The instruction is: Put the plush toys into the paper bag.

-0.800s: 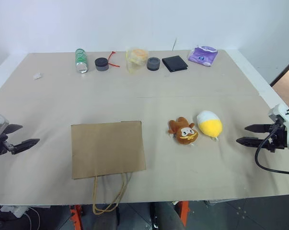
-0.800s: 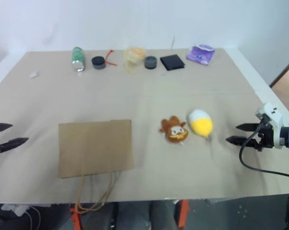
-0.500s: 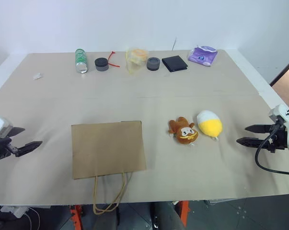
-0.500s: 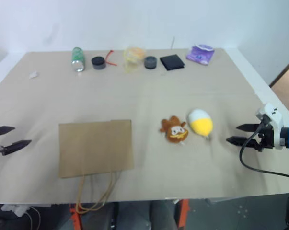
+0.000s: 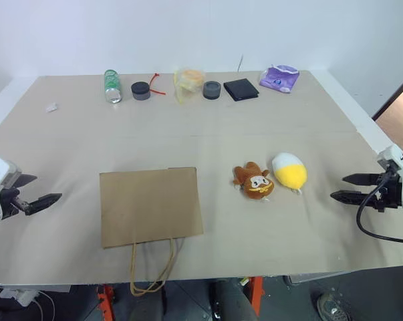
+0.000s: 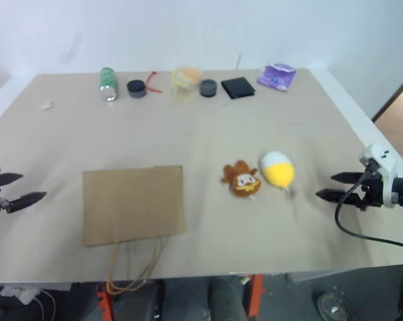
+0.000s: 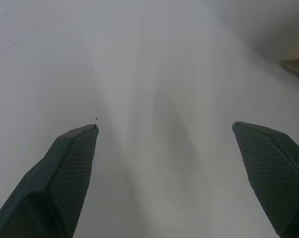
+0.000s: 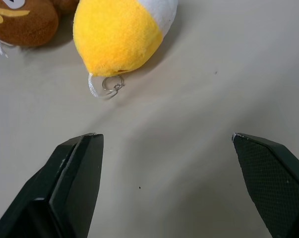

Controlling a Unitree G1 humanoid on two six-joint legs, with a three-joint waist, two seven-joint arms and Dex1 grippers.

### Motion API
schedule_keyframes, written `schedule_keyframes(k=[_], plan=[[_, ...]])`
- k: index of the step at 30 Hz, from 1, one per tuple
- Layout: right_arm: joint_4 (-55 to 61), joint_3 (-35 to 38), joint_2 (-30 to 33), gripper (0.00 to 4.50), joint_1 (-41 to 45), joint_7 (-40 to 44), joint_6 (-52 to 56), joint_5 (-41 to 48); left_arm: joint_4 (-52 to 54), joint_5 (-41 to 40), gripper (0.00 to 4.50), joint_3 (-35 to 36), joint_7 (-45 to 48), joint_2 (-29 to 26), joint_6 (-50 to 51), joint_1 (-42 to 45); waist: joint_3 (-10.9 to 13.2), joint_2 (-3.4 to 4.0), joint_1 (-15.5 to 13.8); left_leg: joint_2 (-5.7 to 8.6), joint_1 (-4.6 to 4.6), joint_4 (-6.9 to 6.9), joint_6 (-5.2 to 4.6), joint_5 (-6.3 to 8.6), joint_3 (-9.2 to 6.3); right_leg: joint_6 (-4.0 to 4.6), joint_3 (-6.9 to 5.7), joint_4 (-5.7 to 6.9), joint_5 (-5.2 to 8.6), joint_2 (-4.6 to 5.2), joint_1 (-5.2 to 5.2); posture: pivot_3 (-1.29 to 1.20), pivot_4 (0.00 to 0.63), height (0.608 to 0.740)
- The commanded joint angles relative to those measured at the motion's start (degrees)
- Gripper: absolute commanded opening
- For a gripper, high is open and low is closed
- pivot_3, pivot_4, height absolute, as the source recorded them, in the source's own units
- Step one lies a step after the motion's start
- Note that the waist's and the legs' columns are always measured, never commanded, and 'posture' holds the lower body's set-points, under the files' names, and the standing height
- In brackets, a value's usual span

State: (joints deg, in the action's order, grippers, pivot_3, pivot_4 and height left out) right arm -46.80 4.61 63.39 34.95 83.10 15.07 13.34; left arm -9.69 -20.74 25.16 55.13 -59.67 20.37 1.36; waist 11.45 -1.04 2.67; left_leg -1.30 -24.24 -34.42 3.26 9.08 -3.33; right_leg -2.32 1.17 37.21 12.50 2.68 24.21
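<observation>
On the tan table (image 5: 268, 127), right of centre, the two plush toys lie side by side and just touching: a brown-orange animal (image 5: 254, 181) with a pale face, and a yellow-and-white egg shape (image 5: 289, 171) to its right. The right wrist view shows a small metal ring (image 8: 112, 84) on a white loop at the egg's yellow end, and cuts off most of the brown toy. The paper bag (image 5: 150, 206) lies flat and collapsed left of the toys, well apart from them, its mouth toward the near table edge; its interior cannot be seen. Its twisted-cord handles (image 5: 151, 269) hang over that edge.

The right gripper (image 5: 349, 187) hovers near the egg toy on its right side, fingers spread wide, holding nothing. The left gripper (image 5: 39, 191) hovers at the table's left edge, well apart from the bag, also spread wide and empty.

Along the far edge stand a green can (image 5: 111, 85), two dark round lids (image 5: 141, 90), a clear yellowish container (image 5: 190, 83) whose contents are hard to make out, a black wallet-like square (image 5: 241, 89) and a purple-white packet (image 5: 279, 77). A small white scrap (image 5: 51, 107) lies far left.
</observation>
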Motion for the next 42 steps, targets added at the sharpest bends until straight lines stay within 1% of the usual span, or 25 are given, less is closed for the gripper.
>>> schedule_keyframes(k=[1, 4, 6, 8, 10, 12, 15, 18, 20, 25, 31, 35, 38, 42], plan=[[2.3, 4.3, -0.5, 4.46, 1.7, 0.1, 0.3, 3.4, -1.3, 2.8, 4.5, 1.1, -2.5, 0.3, -7.2, 2.5, 0.0, 0.0, 0.0, -0.04, 0.02, 0.0, 0.0, 0.0, 0.03, 0.01, 0.03, 0.0, -0.01, -0.04, 0.0, 0.0, 0.15, 0.74], [8.4, 6.3, -2.0, 4.46, 1.9, 4.6, 3.6, 8.5, 1.5, 1.0, 4.5, 2.4, -2.1, 3.7, -16.4, 6.0, 0.0, 0.0, 0.0, -0.2, 0.01, -0.06, 0.0, 0.0, 0.04, 0.03, 0.06, 0.01, -0.08, -0.2, -0.01, 0.0, 0.15, 0.74], [15.0, 6.5, -3.1, 4.46, 1.9, 6.8, 7.1, 12.0, 3.6, 1.4, 4.5, 1.4, -0.2, 4.3, -20.5, 5.8, 0.0, 0.0, -0.1, -0.25, 0.01, -0.09, 0.01, -0.01, 0.04, 0.03, 0.1, 0.01, -0.15, -0.28, -0.01, 0.0, 0.15, 0.74], [22.5, 5.5, -4.3, 4.46, 2.5, 8.8, 11.6, 16.0, 7.1, -1.0, 4.5, 0.9, 2.3, 5.7, -21.5, 5.5, 0.0, 0.0, 0.0, -0.32, 0.01, -0.12, 0.02, -0.02, 0.05, 0.04, 0.14, 0.01, -0.22, -0.38, -0.01, 0.0, 0.15, 0.74], [29.1, 3.4, -5.7, 4.46, 3.2, 9.4, 14.0, 20.3, 11.4, -1.6, 4.5, -0.8, 4.9, 6.7, -25.3, 3.8, 0.0, 0.02, 0.1, -0.34, 0.05, -0.11, 0.02, -0.01, 0.1, 0.0, 0.21, 0.01, -0.25, -0.39, -0.01, 0.0, 0.15, 0.74], [33.4, 1.3, -6.0, 4.46, 2.3, 9.4, 13.6, 22.4, 14.1, -1.6, 4.5, -2.1, 8.0, 7.2, -29.8, 1.7, 0.0, 0.02, 0.1, -0.45, 0.11, -0.1, 0.01, -0.01, 0.18, -0.15, 0.38, 0.01, -0.36, -0.55, 0.0, 0.0, 0.15, 0.74], [37.3, 0.5, -6.9, 4.46, 1.1, 9.4, 12.2, 22.8, 16.8, -1.8, 4.5, -2.9, 13.0, 8.1, -36.3, -1.9, 0.0, 0.01, 0.0, -0.44, 0.09, -0.12, 0.01, -0.01, 0.18, -0.12, 0.44, 0.01, -0.35, -0.59, 0.01, 0.0, 0.15, 0.74], [41.6, -2.0, -6.7, 4.46, -1.2, 9.4, 6.9, 21.5, 19.1, -3.5, 4.5, -3.9, 18.7, 9.0, -44.1, -5.8, 0.0, 0.01, -0.1, -0.43, 0.06, -0.13, 0.01, -0.01, 0.23, 0.02, 0.51, 0.0, -0.27, -0.59, 0.02, 0.0, 0.15, 0.74], [44.3, -2.4, -6.8, 4.46, -2.6, 9.4, 4.9, 21.3, 19.5, -4.1, 4.5, -4.4, 21.3, 9.5, -47.5, -7.7, 0.0, 0.01, -0.1, -0.46, 0.06, -0.14, 0.01, -0.01, 0.25, 0.04, 0.52, 0.0, -0.27, -0.61, 0.06, 0.0, 0.15, 0.74], [48.5, -3.7, -6.0, 4.46, -4.5, 9.4, 2.9, 23.1, 20.3, -6.9, 4.5, -6.2, 26.4, 10.1, -55.7, -10.4, 0.0, 0.01, -0.1, -0.52, 0.07, -0.22, 0.01, -0.01, 0.29, 0.1, 0.52, 0.01, -0.33, -0.65, 0.08, 0.0, 0.15, 0.74], [51.8, -4.7, -4.8, 4.46, -6.7, 9.4, 2.1, 24.4, 17.8, -9.0, 4.5, -8.6, 31.9, 9.5, -65.0, -12.0, 0.0, 0.01, -0.1, -0.53, 0.07, -0.32, 0.01, -0.01, 0.34, 0.1, 0.55, 0.01, -0.34, -0.65, 0.05, 0.0, 0.15, 0.74], [54.0, -4.9, -4.4, 4.46, -7.3, 9.4, 2.7, 25.1, 16.0, -9.6, 4.5, -10.2, 32.1, 9.6, -66.9, -10.6, 0.0, 0.01, -0.1, -0.58, 0.07, -0.32, 0.0, -0.01, 0.34, 0.11, 0.55, 0.01, -0.35, -0.69, 0.06, 0.0, 0.15, 0.74], [53.8, -4.8, -5.3, 4.46, -6.6, 9.0, 3.5, 24.2, 16.1, -8.4, 4.5, -12.3, 31.9, 9.4, -68.0, -9.6, 0.0, 0.0, -0.1, -0.6, 0.07, -0.35, 0.0, -0.01, 0.34, 0.12, 0.55, 0.01, -0.36, -0.72, 0.06, 0.0, 0.15, 0.74], [54.4, -4.3, -5.8, 4.46, -6.8, 8.1, 4.4, 24.2, 16.1, -6.3, 4.5, -14.5, 29.0, 9.9, -67.3, -7.4, 0.0, 0.0, -0.1, -0.6, 0.07, -0.39, 0.0, -0.01, 0.4, 0.1, 0.59, 0.01, -0.39, -0.72, 0.05, 0.0, 0.15, 0.74]])
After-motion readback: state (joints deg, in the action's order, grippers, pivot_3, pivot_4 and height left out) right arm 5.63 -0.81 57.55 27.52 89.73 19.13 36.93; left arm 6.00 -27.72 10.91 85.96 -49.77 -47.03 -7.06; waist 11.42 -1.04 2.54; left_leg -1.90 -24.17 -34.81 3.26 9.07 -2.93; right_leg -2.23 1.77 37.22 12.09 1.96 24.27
